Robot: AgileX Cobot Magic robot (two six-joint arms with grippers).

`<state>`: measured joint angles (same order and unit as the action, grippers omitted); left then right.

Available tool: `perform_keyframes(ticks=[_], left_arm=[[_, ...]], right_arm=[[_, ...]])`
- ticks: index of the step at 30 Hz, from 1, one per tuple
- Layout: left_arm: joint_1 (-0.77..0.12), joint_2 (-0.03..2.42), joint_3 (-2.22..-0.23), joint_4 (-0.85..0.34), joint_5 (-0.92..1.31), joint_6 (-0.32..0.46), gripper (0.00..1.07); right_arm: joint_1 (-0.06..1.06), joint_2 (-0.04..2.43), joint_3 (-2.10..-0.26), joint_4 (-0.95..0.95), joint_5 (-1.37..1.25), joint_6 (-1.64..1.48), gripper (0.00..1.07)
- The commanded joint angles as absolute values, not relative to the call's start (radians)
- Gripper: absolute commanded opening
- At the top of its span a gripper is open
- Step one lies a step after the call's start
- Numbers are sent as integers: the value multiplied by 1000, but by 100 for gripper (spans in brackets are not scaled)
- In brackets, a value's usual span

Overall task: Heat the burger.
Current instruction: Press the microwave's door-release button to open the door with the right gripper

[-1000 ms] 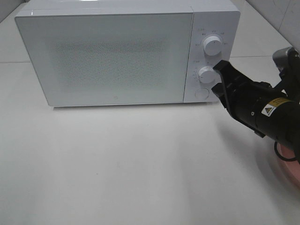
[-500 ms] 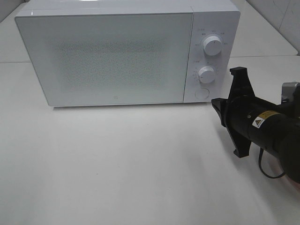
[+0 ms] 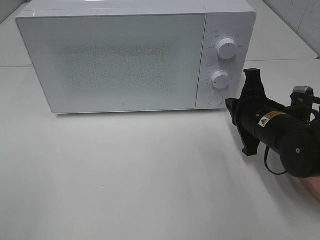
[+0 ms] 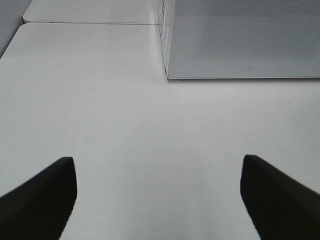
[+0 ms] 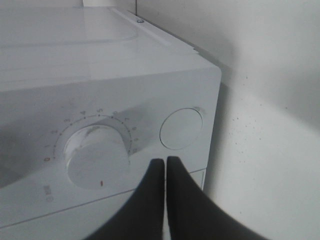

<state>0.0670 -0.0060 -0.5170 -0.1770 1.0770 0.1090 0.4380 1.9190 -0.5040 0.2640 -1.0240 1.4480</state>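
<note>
The burger is out of view. The white microwave (image 3: pixel 120 60) stands at the back with its door shut; the frosted door hides the inside. My right gripper (image 3: pixel 230 106) is shut and empty, its tips just right of the control panel, level with the round button (image 3: pixel 215 99) and apart from it. In the right wrist view the shut fingertips (image 5: pixel 165 161) point between the lower knob (image 5: pixel 97 157) and the round button (image 5: pixel 181 128). My left gripper (image 4: pixel 157 162) is open and empty, out of the head camera's view.
The upper knob (image 3: pixel 226 48) and lower knob (image 3: pixel 220 79) sit above the round button. A sliver of a pink plate (image 3: pixel 312 187) shows under my right arm at the right edge. White table (image 3: pixel 125 175) lies in front of the microwave.
My right gripper has come off the lower knob, drawn back to the right and down, rolled about a quarter turn, then edged slightly back toward the panel.
</note>
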Motion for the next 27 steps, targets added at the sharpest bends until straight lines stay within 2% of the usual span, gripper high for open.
perform_keyframes(ticks=[1, 13, 27], left_arm=[[66, -22, -516, -187, 1072, 108, 82], [66, -22, -516, -187, 1072, 108, 82], [66, -22, -516, -187, 1072, 108, 82]], right_arm=[[422, 1936, -529, 245, -1031, 1454, 0], [417, 2079, -651, 242, -1023, 1455, 0], [382, 2111, -717, 242, -977, 1447, 0]])
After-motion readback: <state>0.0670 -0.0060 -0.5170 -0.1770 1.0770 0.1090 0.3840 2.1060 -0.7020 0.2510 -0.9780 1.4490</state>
